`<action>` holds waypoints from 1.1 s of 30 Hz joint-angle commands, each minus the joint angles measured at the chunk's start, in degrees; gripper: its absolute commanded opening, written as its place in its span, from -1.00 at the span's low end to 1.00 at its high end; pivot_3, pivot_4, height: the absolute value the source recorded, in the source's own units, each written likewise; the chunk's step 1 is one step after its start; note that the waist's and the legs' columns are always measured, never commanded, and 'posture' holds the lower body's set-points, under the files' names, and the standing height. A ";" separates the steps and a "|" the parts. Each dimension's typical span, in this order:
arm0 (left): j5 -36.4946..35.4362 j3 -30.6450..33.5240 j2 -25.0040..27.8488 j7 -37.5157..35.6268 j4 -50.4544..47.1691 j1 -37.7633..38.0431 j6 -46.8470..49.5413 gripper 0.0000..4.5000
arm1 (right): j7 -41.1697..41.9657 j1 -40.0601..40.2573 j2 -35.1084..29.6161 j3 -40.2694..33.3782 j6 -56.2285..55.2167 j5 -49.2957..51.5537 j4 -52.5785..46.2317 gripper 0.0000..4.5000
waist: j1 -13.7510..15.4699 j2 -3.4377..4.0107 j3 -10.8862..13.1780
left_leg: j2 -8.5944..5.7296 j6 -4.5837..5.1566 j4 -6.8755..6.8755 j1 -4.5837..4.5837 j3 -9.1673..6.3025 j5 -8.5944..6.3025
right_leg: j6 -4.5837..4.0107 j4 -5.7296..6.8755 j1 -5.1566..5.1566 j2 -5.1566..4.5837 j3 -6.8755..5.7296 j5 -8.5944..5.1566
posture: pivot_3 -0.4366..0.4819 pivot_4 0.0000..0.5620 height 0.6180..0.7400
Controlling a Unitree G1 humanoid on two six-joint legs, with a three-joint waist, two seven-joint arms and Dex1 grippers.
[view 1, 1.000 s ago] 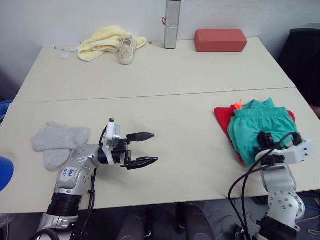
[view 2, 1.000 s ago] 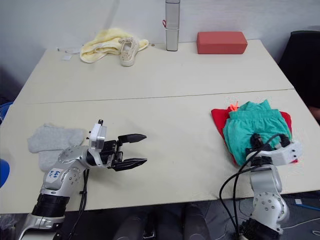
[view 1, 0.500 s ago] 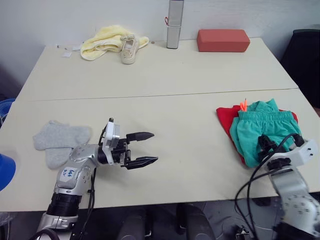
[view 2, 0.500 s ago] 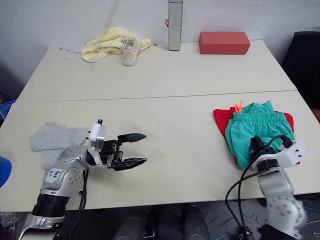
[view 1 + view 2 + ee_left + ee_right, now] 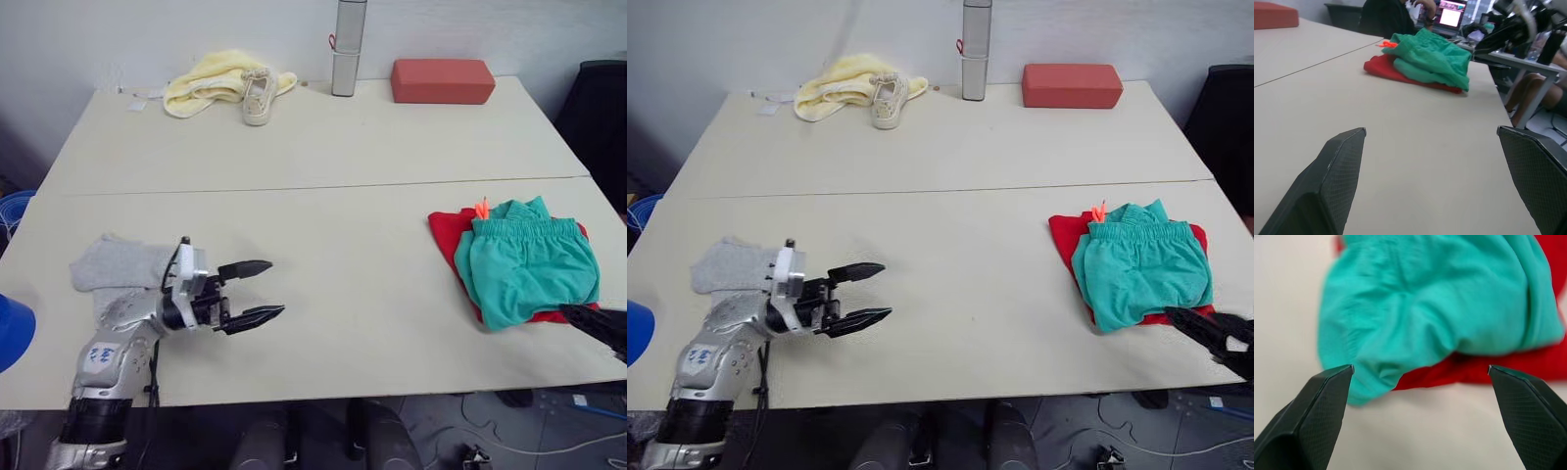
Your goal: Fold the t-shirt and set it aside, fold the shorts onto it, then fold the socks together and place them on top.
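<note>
**Left eye view: shorts stacked, socks next**

My right pincer [image 5: 1205, 335] has pulled back off the shorts [image 5: 527, 269], fingers spread, empty. They lie folded on the t-shirt [image 5: 447, 231]. My left pincer [image 5: 250, 291], gaping, hovers beside the socks [image 5: 116, 269].

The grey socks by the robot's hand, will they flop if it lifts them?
Probably yes. The socks lie flat and limp on the table, so they look soft and likely to droop. They seem small and thin, so likely light. Being two overlapping pieces, one might slip away when the left gripper grabs.
</note>
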 commanded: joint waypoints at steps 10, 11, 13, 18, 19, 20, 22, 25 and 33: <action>-0.12 18.08 -0.76 10.19 -8.05 19.40 -6.14 1.00 | 32.64 -21.31 8.71 24.27 -33.89 -21.36 -1.12 0.98 | 0.69 -0.03 0.04 | 0.00 -0.75 0.00 0.01 -0.13 -0.08 | -0.03 -0.07 -0.02 -0.12 -0.08 -0.01 | -0.05 -0.47 1.00; -0.06 20.13 -1.23 11.05 -8.52 21.73 -6.99 1.00 | 34.37 -22.37 10.10 26.49 -36.40 -22.69 -0.86 0.98 | 0.74 -0.04 0.04 | 0.00 -0.75 0.01 0.00 -0.13 -0.09 | -0.03 -0.10 -0.01 -0.13 -0.08 -0.01 | -0.05 -0.47 1.00; -0.12 25.59 -3.40 12.94 -9.72 28.07 -9.34 1.00 | 38.15 -24.46 13.94 31.19 -44.78 -27.03 1.31 0.98 | 0.79 -0.06 0.03 | -0.02 -0.74 0.04 0.01 -0.11 -0.14 | -0.03 -0.13 0.00 -0.19 -0.07 0.00 | -0.05 -0.47 1.00; -0.19 36.44 -10.59 18.85 -11.15 40.98 -13.74 1.00 | 47.21 -27.51 22.58 36.11 -58.44 -26.83 6.87 0.98 | 0.67 -0.14 0.02 | -0.03 -0.71 0.04 0.02 -0.09 -0.28 | -0.05 -0.24 0.02 -0.22 -0.07 -0.01 | -0.05 -0.47 1.00; -0.04 38.52 -12.40 20.14 -10.82 43.57 -14.63 1.00 | 48.42 -27.49 23.20 36.68 -58.53 -26.32 7.80 0.98 | 0.64 -0.15 0.02 | -0.03 -0.66 0.05 0.02 -0.09 -0.31 | -0.05 -0.25 0.03 -0.22 -0.07 -0.01 | -0.05 -0.47 1.00; 0.29 39.94 -13.90 21.30 -10.55 45.58 -15.37 1.00 | 49.00 -27.48 23.58 36.98 -58.89 -26.50 8.76 0.98 | 0.72 -0.18 0.04 | -0.03 -0.62 0.04 0.03 -0.09 -0.34 | -0.07 -0.25 0.03 -0.24 -0.05 -0.02 | -0.05 -0.47 1.00; 0.05 41.39 -15.98 22.46 -10.42 48.44 -15.92 1.00 | 49.85 -27.44 23.58 37.41 -57.86 -25.72 10.28 0.98 | 1.16 -0.20 0.04 | -0.03 -0.54 0.05 0.03 -0.09 -0.38 | -0.13 -0.27 0.02 -0.28 -0.06 -0.06 | -0.05 -0.47 1.00; -0.58 41.99 -18.24 24.89 -11.55 51.49 -14.87 1.00 | 52.22 -28.91 23.61 37.69 -59.66 -25.92 14.41 0.98 | 1.41 -0.22 0.03 | -0.03 -0.22 0.09 0.04 -0.09 -0.56 | -1.04 -0.27 0.02 -0.32 -0.07 -0.57 | -0.05 -0.47 1.00; -21.40 42.74 -11.60 39.07 -17.26 48.18 7.24 1.00 | 51.74 -33.97 25.34 42.06 -57.18 -24.39 10.79 0.98 | 1.23 -0.26 0.01 | 0.01 -0.27 0.09 0.15 -0.09 -0.52 | -1.18 0.05 0.03 -0.32 -0.06 -0.64 | -0.05 -0.47 1.00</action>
